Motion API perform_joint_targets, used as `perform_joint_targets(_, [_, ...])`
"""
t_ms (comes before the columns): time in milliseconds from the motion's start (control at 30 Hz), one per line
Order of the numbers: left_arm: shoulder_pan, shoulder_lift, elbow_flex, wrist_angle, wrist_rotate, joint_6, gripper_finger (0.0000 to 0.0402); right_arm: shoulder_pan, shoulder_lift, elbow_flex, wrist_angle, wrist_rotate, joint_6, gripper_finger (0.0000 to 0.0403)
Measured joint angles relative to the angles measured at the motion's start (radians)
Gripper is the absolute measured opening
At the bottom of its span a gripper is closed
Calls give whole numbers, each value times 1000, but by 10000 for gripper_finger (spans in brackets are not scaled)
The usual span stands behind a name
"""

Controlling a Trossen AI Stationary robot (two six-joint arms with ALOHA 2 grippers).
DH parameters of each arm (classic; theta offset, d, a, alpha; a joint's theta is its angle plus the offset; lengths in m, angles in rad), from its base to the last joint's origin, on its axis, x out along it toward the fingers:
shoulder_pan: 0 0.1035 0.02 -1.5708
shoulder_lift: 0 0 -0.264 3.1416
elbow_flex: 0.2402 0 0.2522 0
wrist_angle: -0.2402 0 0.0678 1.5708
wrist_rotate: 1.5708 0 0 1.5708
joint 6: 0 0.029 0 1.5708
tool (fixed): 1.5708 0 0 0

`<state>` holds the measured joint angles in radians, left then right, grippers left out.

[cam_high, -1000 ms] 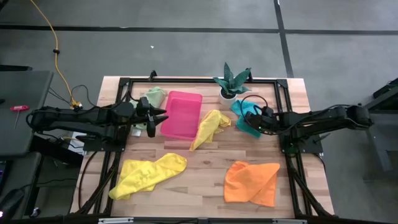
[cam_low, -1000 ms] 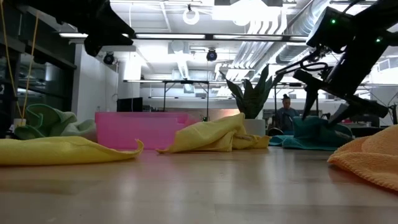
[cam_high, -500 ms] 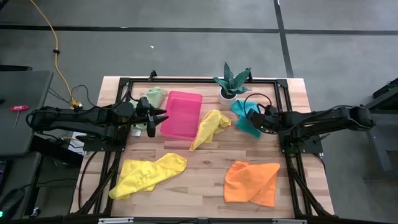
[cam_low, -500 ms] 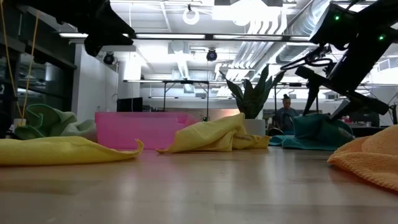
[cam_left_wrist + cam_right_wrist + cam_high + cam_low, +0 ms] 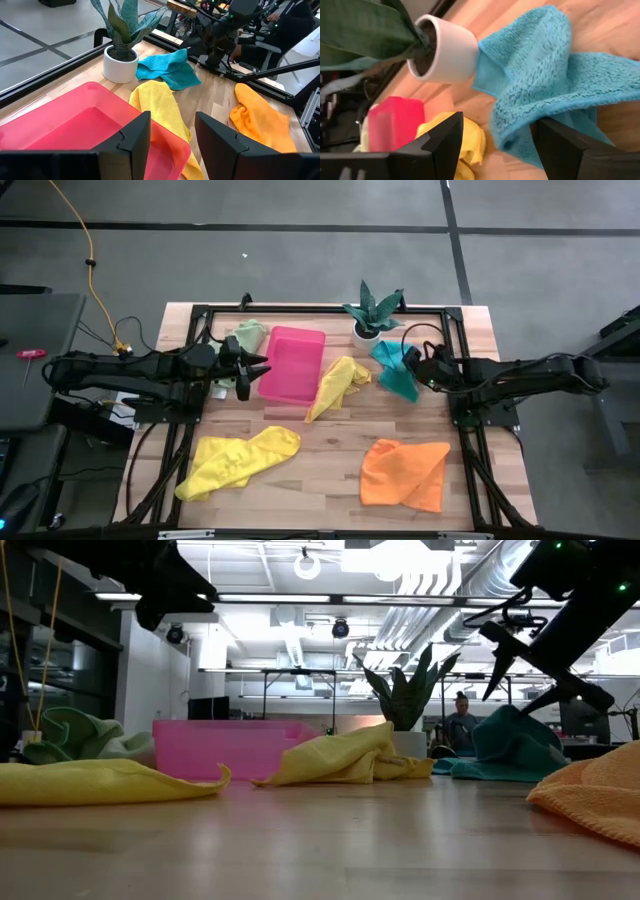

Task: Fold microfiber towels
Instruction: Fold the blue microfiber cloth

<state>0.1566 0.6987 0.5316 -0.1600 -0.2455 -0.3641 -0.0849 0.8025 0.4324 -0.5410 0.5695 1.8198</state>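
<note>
Teal towel crumpled beside plant pot, long axis running from pot toward table front; right gripper just beside it, fingers spread, empty. Left gripper beside pink tray, fingers parted.

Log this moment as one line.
left gripper: open, above pink tray | right gripper: open, over teal towel | folded: none

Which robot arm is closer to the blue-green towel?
The right. The right gripper hovers open just beside the teal towel, while the left gripper waits across the table, left of the pink tray.
</note>
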Motion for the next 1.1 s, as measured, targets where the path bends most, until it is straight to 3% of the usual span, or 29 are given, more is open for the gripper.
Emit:
perform_joint_targets(400, [0, 0, 0, 0, 0, 0, 145, 0, -16, 0, 22, 21, -22, 208])
perform_joint_targets(533, [0, 0, 0, 0, 0, -1, 145, 0, -7, 0, 27, 25, -48, 156])
perform_joint_targets(767, [0, 0, 0, 2, 0, -2, 145, 0, 4, 1, 72, 27, -146, 12])
perform_joint_targets(1100, [-1, 52, -1, 195, 27, 6, 145, 18, 3, 1, 338, -88, -356, 2])
